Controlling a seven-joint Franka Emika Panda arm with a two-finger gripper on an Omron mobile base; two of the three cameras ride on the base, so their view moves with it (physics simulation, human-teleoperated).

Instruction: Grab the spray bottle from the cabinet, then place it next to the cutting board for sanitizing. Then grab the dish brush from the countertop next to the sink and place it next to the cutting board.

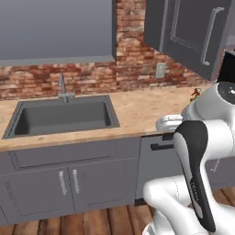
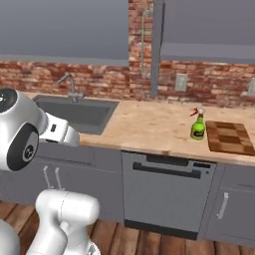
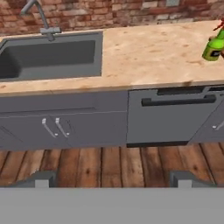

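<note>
On the far left the sink (image 1: 64, 118) is sunk into the tabletop (image 2: 149, 124), a dark grey basin with its slim faucet (image 1: 63, 88) standing at the back edge against the brick wall (image 1: 69, 78). In my hand view the same sink (image 3: 48, 57) sits at upper left, with the grey base cabinets (image 3: 57, 127) and their short handles beneath it and the wooden floor (image 3: 109, 164) below those.

Moving right, a bare stretch of beige wood-grain tabletop runs past the dishwasher front (image 2: 167, 196) with its dark bar handle. Above it, in the left base view, the wall cabinet (image 1: 193, 32) shows a closed framed panel door with a long silver handle.

Further right the spray bottle (image 2: 197, 124) stands upright on the tabletop, lime green with its white-and-red nozzle on top. It is just beside the left edge of the cutting board (image 2: 230, 137), which lies flat near the tabletop's front edge. My hand view catches the bottle (image 3: 213, 47) at its upper right corner.

My gripper (image 3: 111, 178) is spread wide open and holds nothing; its two dark fingertips (image 3: 39, 178) rise far apart, aimed at the floor and cabinet fronts, well back from the tabletop.
</note>
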